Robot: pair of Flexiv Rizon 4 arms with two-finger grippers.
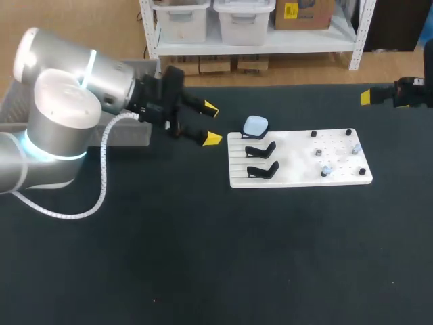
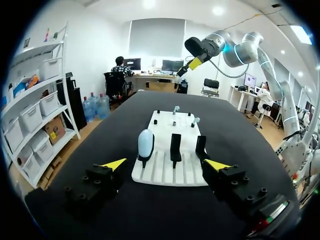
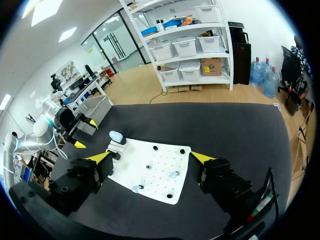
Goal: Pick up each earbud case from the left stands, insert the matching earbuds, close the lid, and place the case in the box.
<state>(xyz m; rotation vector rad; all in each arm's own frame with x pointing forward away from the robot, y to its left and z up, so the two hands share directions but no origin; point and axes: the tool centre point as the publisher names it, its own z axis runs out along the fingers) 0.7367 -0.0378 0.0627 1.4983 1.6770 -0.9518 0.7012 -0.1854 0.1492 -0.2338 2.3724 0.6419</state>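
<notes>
Both jaws gape open; rounded pale-blue earbud case (image 2: 145, 142) stands upright in black stand (image 2: 144, 161).

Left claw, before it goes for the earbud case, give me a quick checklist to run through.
1. Left claw open: ok.
2. Pale blue rounded earbud case sitting on the far black stand: ok.
3. Left claw at the case: not ok, it is short of the white perforated board.
4. Case lid open for earbuds: not ok, it is shut.
5. Small pale earbuds on the board's pegs: ok.
6. Right claw open and clear of the board: ok.
</notes>
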